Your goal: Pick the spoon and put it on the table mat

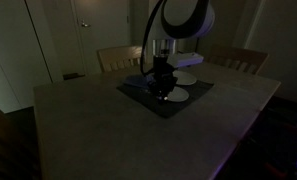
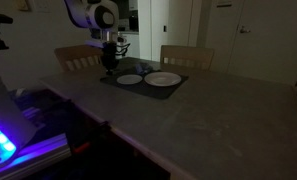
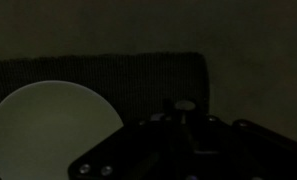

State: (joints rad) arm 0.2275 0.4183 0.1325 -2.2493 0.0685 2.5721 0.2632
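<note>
Very dark frames. The spoon can't be made out in any view, so its look, place, long axis and heading are unclear. Gripper (image 2: 109, 66) sits low at the left end of the dark table mat (image 1: 148, 99), upper-centre of frame, beside small plate (image 2: 130, 79); a larger plate (image 2: 163, 79) lies right of it. The jaws are mostly closed, likely on something.

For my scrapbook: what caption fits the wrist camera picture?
Robot gripper above a dark table mat, white plate nearby.
</note>
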